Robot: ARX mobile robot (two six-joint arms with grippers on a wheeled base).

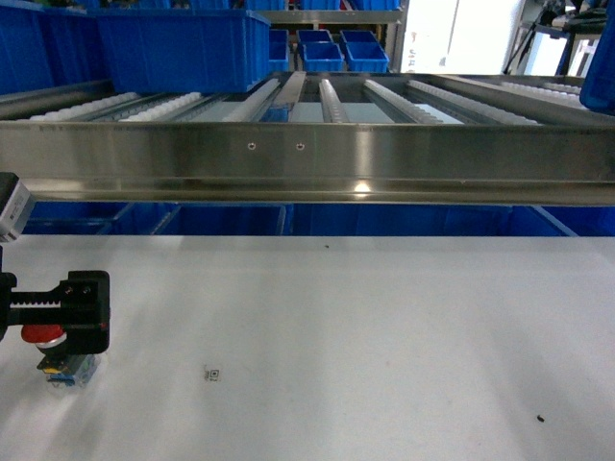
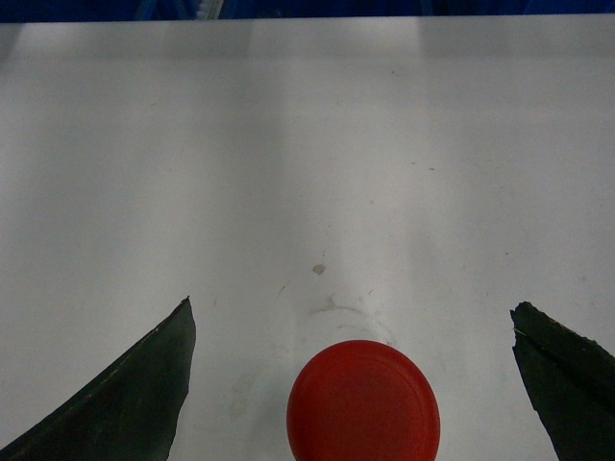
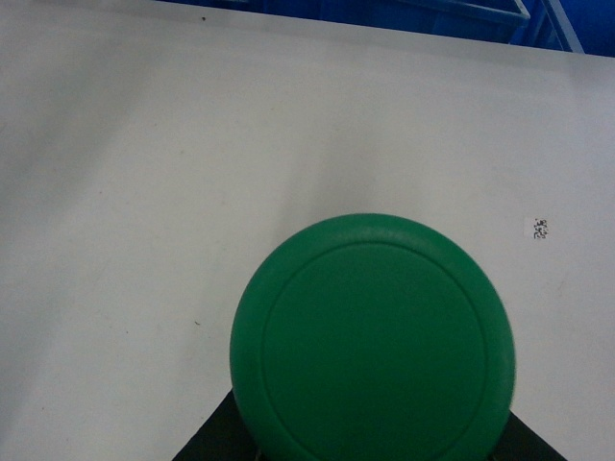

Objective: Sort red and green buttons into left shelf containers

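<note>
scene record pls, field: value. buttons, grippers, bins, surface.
red button: red button on the white table, between the left gripper's fingers, no contact visible
left gripper: left gripper open, fingers wide either side of the red cap
green button: green button fills the right wrist view, close under the camera, dark gripper parts below it; grip not confirmable
right gripper: fingertips hidden; out of the head view
bins: blue bin on the roller shelf, upper left; smaller blue bins behind
sorted so far: neither button in a bin
</note>
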